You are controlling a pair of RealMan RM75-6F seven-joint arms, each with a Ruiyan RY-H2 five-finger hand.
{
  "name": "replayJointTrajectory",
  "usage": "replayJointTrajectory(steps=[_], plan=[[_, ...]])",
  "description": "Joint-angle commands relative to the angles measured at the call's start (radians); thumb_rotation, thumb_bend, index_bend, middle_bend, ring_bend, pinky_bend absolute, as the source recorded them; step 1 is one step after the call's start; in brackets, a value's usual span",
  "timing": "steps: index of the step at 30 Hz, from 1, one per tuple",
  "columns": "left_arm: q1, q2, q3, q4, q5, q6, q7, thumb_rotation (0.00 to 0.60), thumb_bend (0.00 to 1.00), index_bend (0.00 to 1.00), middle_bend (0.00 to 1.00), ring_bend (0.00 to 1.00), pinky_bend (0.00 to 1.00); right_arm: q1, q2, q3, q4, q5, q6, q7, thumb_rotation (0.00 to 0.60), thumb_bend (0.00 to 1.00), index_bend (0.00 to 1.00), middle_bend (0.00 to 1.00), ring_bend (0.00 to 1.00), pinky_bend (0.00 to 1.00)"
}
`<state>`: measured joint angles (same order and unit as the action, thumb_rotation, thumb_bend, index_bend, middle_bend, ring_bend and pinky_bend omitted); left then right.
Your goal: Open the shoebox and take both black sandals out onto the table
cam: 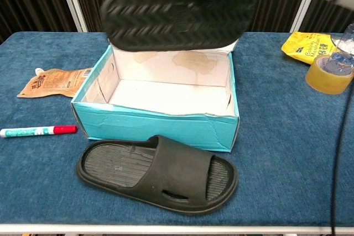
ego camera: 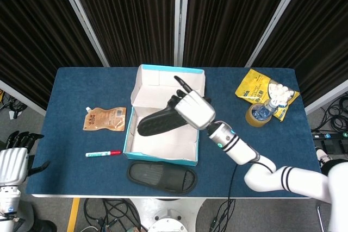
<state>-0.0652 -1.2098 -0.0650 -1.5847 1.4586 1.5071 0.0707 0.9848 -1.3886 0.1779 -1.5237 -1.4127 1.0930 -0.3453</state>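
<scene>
While the silver right hand (ego camera: 193, 108) grips one black rubber sandal (cam: 180, 14) by its strap, fingers curled around it and one finger pointing up, the sandal hangs with its sole facing the chest camera in open air above the open turquoise cardboard shoebox (cam: 156, 121), clear of its walls. Below the fingers, just outside the box's near wall, the second black sandal (cam: 157, 173) lies on the blue table (cam: 287, 147). A red-capped marker (cam: 37, 131) and brown pouch (cam: 51, 82) lie well left. The left hand (ego camera: 15, 158) sits at the frame edge, partly cut off, its fingers holding nothing.

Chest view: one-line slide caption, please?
Sandal raised above the emptied shoebox; its mate lies on the table in front.
</scene>
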Motion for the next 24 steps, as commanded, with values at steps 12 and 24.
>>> replayJointTrajectory(steps=[12,24], plan=[[-0.003,0.004,0.005,-0.02,0.016,0.008,0.026,0.6,0.11,0.27,0.26,0.16,0.11,-0.272,0.219,-0.143,-0.032,-0.055,0.106,0.255,0.6,0.82,0.82,0.7,0.38,0.0],[0.004,0.009,0.01,-0.036,0.018,0.017,0.04,0.6,0.11,0.27,0.25,0.16,0.11,-0.327,0.12,-0.197,0.153,-0.062,-0.005,0.413,0.6,0.51,0.57,0.51,0.2,0.0]])
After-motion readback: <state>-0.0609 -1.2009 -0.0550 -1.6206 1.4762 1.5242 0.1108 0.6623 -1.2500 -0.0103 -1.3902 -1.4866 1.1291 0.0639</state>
